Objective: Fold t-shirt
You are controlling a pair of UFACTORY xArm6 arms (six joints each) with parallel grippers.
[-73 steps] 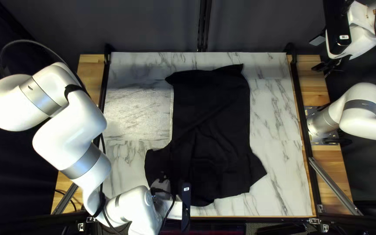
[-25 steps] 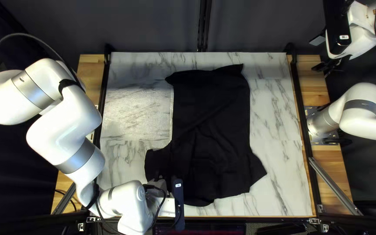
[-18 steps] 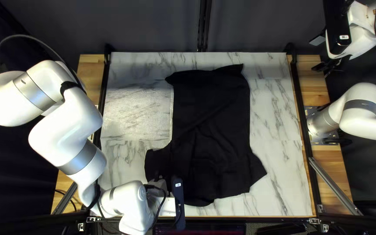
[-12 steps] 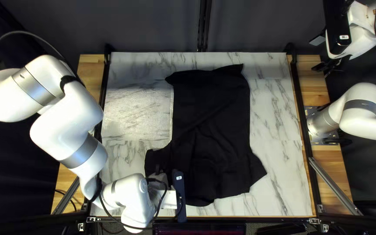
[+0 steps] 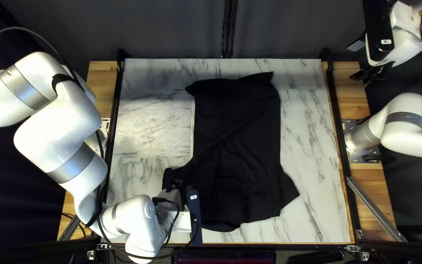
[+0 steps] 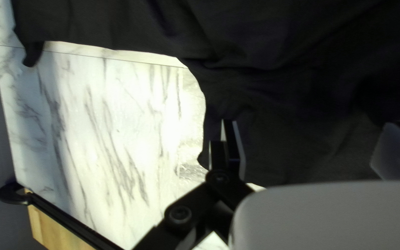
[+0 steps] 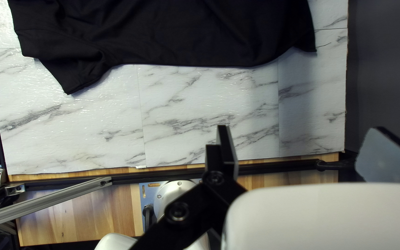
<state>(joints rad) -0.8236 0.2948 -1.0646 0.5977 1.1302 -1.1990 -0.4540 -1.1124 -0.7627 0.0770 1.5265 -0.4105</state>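
Observation:
The black t-shirt [image 5: 240, 142] lies spread on the table with diagonal creases, its sleeves toward the near edge. In the top left view my left gripper [image 5: 176, 185] is over the sleeve at the shirt's left. The left wrist view shows the left gripper [image 6: 315, 136] open above the black cloth [image 6: 292, 92], its fingers wide apart; whether a fingertip touches cloth cannot be told. Near the table's far right corner, my right gripper [image 5: 367, 76] is raised. In the right wrist view the right gripper [image 7: 302, 139] stands open, away from the shirt [image 7: 186, 32].
Around the shirt the marble-patterned tabletop [image 5: 313, 127] shows. Black rails [image 5: 335, 117] run along its left and right sides, with wooden strips [image 5: 369, 183] outside them. A metal bar [image 5: 377, 208] slants near the right side. My left arm crosses the near left corner.
My left gripper has shifted left and a little toward the far edge, its upper arm swinging outward. The shirt and my right arm look unmoved.

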